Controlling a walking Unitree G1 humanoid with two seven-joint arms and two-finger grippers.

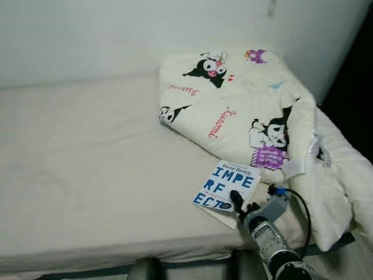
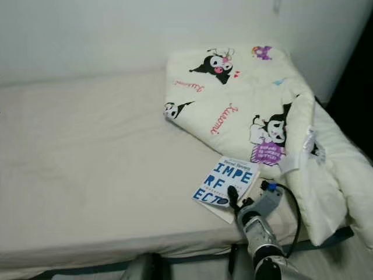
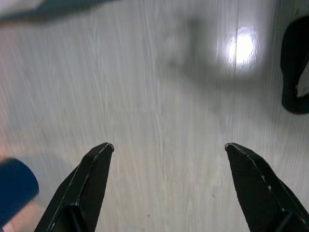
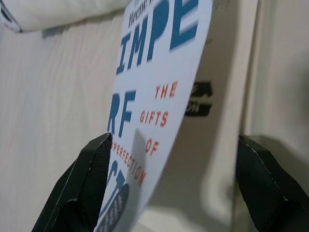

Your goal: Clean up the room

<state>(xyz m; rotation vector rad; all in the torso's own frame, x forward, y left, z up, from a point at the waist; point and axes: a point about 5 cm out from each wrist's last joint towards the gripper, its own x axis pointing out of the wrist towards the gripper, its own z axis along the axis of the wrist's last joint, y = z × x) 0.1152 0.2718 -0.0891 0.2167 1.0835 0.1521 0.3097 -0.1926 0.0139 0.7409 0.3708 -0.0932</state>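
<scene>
Black fingers of the right hand (image 4: 169, 188) stand wide apart, and the near corner of a white book (image 4: 154, 96) with blue and red lettering reaches into the gap, its edge against one finger (image 4: 89, 181) while the other finger stands at the opposite edge. Nothing is clamped. From the head, that same hand (image 1: 238, 205) sits at the near edge of a bed (image 1: 87, 175) on the end of a silver arm (image 1: 271, 239) with a black cable looping beside it, and its fingertips meet the lower corner of the book, which lies partly open on the mattress just beyond.

Further beyond the hand and to its right lies a folded cream blanket (image 1: 233, 99) printed with cartoon characters, its thick edge spilling over the right side of the bed. The mattress to the hand's left is covered in a plain cream sheet. A pale wall (image 1: 116, 29) rises behind the bed.

Spread wide too, the left hand (image 3: 169, 179) holds nothing and hangs above pale wood-grain floor (image 3: 159, 96), where a light glares. A dark object sits at the frame's edge, too cut off to identify.
</scene>
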